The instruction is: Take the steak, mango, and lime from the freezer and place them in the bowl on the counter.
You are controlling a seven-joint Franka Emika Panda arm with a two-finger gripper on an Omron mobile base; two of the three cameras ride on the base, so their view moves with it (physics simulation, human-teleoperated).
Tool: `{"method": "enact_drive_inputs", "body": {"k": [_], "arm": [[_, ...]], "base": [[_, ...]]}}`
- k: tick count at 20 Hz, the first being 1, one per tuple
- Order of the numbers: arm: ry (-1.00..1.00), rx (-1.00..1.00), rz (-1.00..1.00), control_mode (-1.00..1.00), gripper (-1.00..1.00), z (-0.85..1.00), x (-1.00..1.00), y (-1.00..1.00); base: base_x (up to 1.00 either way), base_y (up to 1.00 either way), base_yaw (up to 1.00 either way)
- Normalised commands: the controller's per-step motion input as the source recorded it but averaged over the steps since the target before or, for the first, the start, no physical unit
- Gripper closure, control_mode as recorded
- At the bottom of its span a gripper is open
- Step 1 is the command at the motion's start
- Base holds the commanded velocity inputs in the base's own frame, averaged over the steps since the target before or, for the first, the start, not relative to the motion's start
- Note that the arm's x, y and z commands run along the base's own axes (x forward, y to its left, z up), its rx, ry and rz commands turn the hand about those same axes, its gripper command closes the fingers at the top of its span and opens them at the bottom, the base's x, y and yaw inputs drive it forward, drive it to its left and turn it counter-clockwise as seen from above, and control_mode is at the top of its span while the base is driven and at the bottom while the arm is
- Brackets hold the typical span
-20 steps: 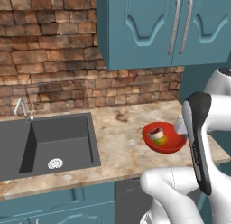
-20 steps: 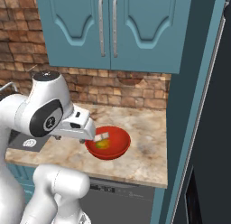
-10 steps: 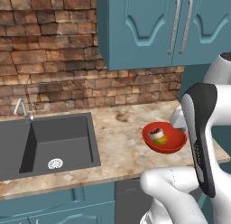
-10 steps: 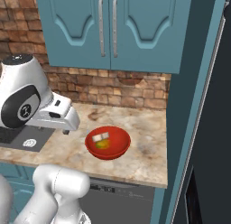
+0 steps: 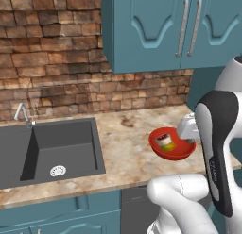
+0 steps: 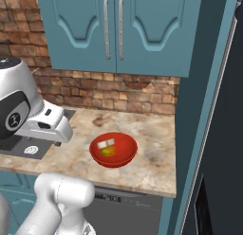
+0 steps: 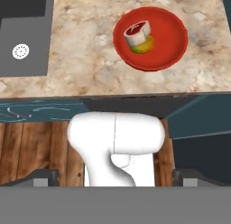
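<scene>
Checking in from the remote seat. I'll use the bowl [image 5: 171,145] as my landmark, since everything sits around it. It's the glossy red one on the beige marbled surface [image 6: 142,134], toward the end nearest the dark freezer [image 6: 223,134]. Inside the bowl I've got the steak [image 7: 136,32] lying on top of the mango [image 7: 143,45], the two touching; from the hand camera the meat's pale fat rim is clear and the yellow-green fruit pokes out beneath it. I can't spot the lime in there, so can't say where it is.

The claw [image 7: 116,177] is up above the floor in front of the surface edge, looking back down at the bowl, well apart from it. Its two dark tips stand wide apart with nothing between them.

On the side of the bowl away from the freezer there's the dark sink [image 5: 52,148] with its faucet [image 5: 22,114]. Straight above the bowl hang teal cabinets [image 6: 114,30], brick wall [image 5: 52,63] behind. Below the bowl is the dark grey dishwasher [image 6: 128,212].

No readable labels or brand text on anything.
</scene>
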Motion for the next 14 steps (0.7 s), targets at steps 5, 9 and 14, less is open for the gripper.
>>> {"method": "enact_drive_inputs", "body": {"k": [5, 9, 14], "arm": [[0.00, 0.00, 0.00, 1.00, -1.00, 0.00, -0.06, 0.01], [0.00, 0.00, 0.00, 1.00, -1.00, 0.00, 0.00, 0.00], [0.00, 0.00, 0.00, 1.00, -1.00, 0.00, 0.00, 0.00]], "base": [[-0.20, 0.11, -0.01], [-0.76, 0.51, -0.23], [-0.65, 0.67, -0.62]]}}
